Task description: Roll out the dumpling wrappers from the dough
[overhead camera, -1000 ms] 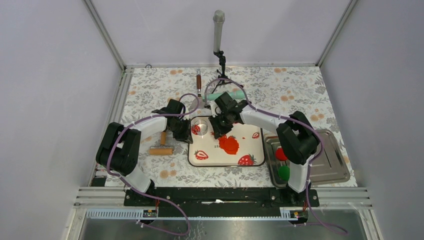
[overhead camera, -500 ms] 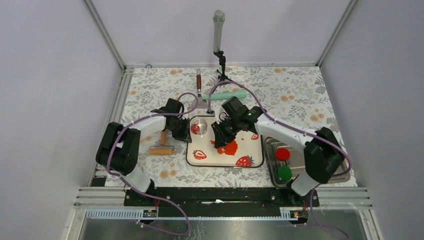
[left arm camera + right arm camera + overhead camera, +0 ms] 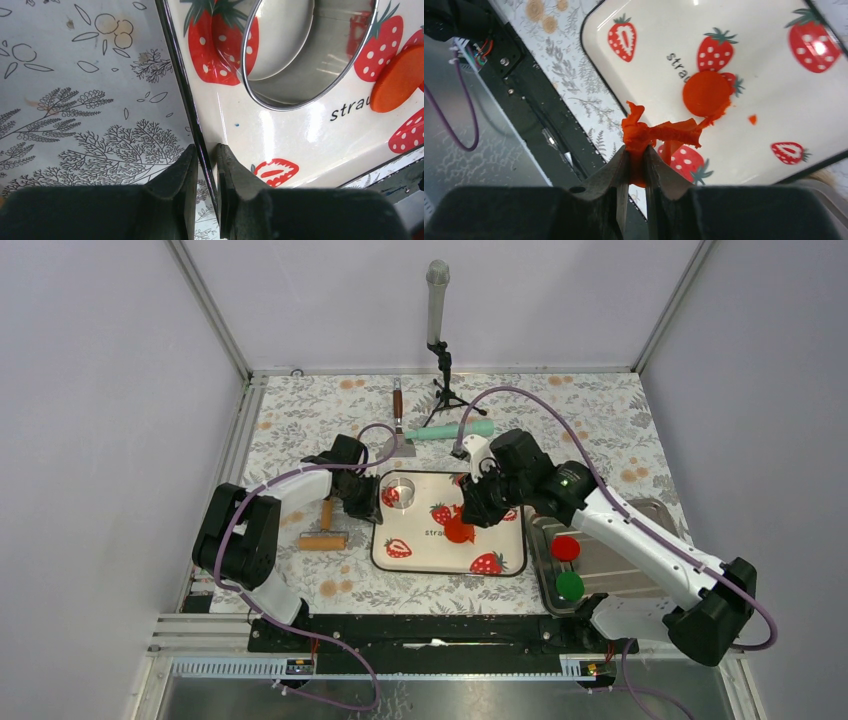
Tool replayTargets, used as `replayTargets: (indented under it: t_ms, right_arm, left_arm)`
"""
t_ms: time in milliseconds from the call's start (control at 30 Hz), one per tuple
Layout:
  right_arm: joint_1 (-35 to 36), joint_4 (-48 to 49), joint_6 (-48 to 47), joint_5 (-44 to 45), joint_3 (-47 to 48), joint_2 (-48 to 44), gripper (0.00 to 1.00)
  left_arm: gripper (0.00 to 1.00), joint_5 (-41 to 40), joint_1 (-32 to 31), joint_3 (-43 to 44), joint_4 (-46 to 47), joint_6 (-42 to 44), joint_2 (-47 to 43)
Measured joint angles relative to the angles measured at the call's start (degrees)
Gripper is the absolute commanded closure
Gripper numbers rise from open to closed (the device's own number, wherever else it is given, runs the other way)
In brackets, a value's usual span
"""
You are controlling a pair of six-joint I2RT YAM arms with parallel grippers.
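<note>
My right gripper [image 3: 636, 154] is shut on the dough [image 3: 659, 131], a ragged orange-red scrap, and holds it above the strawberry tray [image 3: 774, 65]. In the top view this gripper [image 3: 476, 512] hovers over the tray's middle. One dumpling wrapper [image 3: 707, 93], a clean round orange-red disc, lies flat on the tray just beyond the scrap; it also shows in the top view [image 3: 459, 532] and the left wrist view [image 3: 400, 80]. My left gripper [image 3: 205, 151] is shut on the tray's left rim [image 3: 185, 95]. The metal ring cutter [image 3: 272, 97] stands on the tray near it.
A metal tray [image 3: 650, 575] at the right holds a crimson disc [image 3: 566, 547] and a green disc [image 3: 569, 586]. A wooden roller [image 3: 325, 532] lies left of the strawberry tray. A scraper [image 3: 398, 425], a green rolling pin [image 3: 450, 429] and a microphone stand [image 3: 438, 325] are behind it. An orange crumb [image 3: 752, 119] lies on the tray.
My right arm swung right and rose, peeling the ragged scrap away from around the disc, which stays on the tray. My left gripper stays on the rim.
</note>
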Motion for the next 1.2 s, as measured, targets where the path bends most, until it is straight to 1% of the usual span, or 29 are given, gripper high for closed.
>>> replayTargets:
  t_ms: [100, 200, 367, 667, 1200]
  right_arm:
    - [-0.9, -1.3, -0.9, 2.5, 1.0, -0.9, 0.79]
    - [-3.7, -1.5, -2.4, 5.0, 1.5, -0.8, 0.79]
    - [-6.9, -0.8, -4.5, 8.5, 4.4, 1.5, 0.79]
    - [-8.3, 2.6, -6.2, 10.4, 13.2, 7.9, 0.79]
    - [-11.3, 3.3, -8.3, 12.6, 18.7, 11.3, 0.8]
  left_arm:
    - [0.96, 0.0, 0.0, 0.0, -0.6, 0.3, 0.0]
    - [0.95, 0.0, 0.1, 0.0, -1.2, 0.9, -0.5]
    - [0.94, 0.3, 0.1, 0.0, -1.8, 1.5, -1.7]
    - [0.94, 1.4, 0.2, -0.5, -1.5, 1.6, -2.1]
    - [0.93, 2.7, 0.2, -1.5, -1.2, 1.4, -2.4]
